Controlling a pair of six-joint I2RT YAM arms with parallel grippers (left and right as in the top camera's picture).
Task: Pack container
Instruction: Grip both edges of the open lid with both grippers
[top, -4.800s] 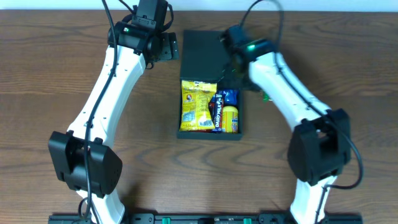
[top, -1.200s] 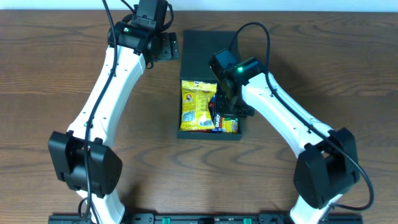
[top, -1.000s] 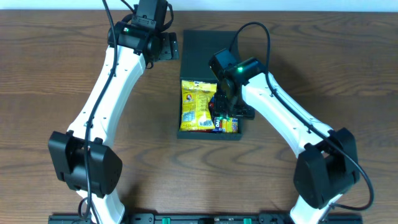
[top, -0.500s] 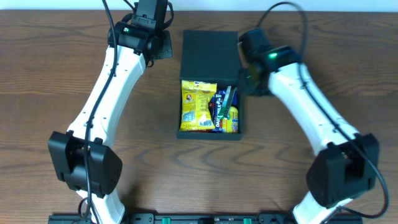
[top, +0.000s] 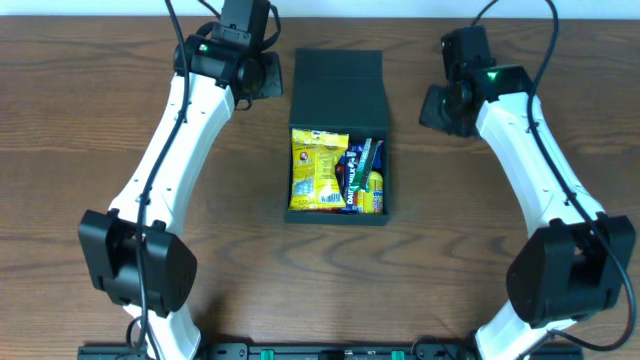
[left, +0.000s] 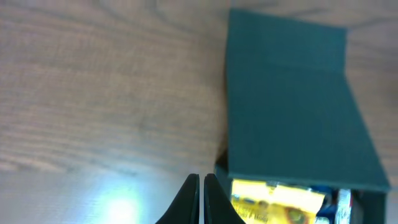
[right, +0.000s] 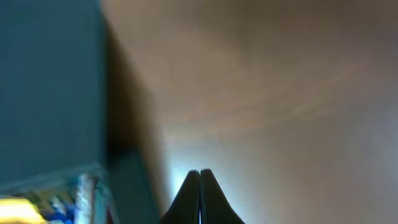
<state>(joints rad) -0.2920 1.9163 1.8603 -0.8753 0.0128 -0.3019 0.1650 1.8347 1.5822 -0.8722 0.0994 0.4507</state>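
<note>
The dark green-black container (top: 337, 90) lies mid-table with its flap lid (left: 292, 99) folded back toward the far side. Inside it a yellow snack packet (top: 318, 168) lies on the left, with blue and yellow packets (top: 364, 178) on the right. My left gripper (top: 262, 75) hovers just left of the lid, shut with nothing in it; in its wrist view the tips (left: 201, 178) meet above bare wood beside the container's corner. My right gripper (top: 437, 106) sits right of the container, also shut and empty, its tips (right: 199, 172) pressed together over the table next to the container's wall (right: 53, 93).
Brown wooden table (top: 80, 150) all around. The white edge of the table's far side (top: 320, 8) runs along the top of the overhead view. Both arm bases stand at the near edge.
My right gripper has lifted out of the container, swung right and back, and shut. The left gripper has shut in place. The blue packets now lie loose inside the container.
</note>
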